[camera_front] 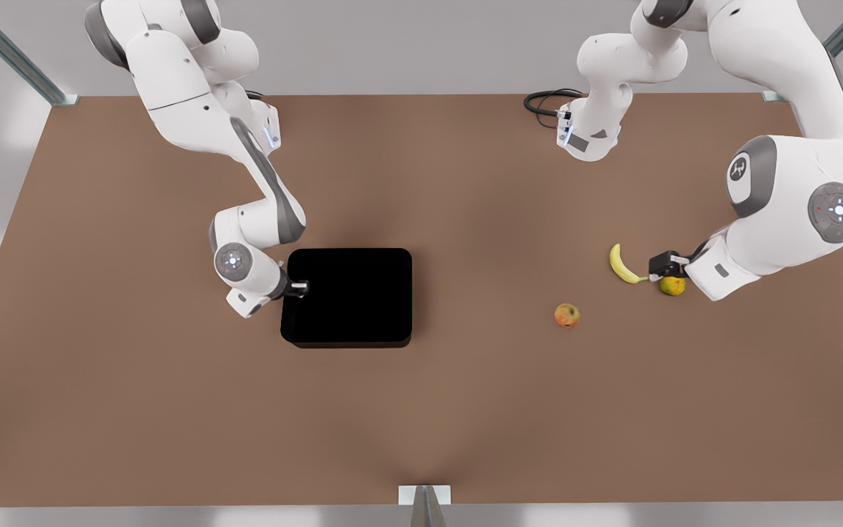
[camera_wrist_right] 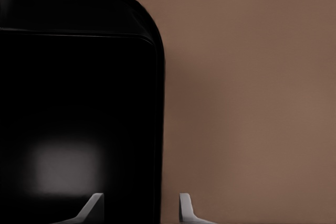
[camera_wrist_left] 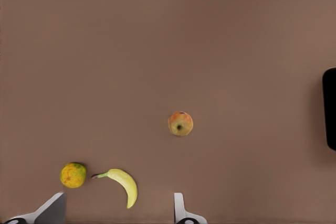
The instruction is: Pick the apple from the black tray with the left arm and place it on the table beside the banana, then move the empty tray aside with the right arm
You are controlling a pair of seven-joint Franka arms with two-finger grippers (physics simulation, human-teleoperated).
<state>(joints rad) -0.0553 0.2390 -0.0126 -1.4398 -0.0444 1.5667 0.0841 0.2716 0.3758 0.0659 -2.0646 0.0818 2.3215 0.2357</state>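
A small round red-orange apple with a yellowish-green patch and a dark stem dimple sits on the brown table, near a curved yellow banana and well apart from the glossy black tray, which holds nothing. The left gripper hangs with fingers spread above the banana and a yellow-green round fruit. The right gripper, fingers spread, straddles the tray's edge at the front view's left.
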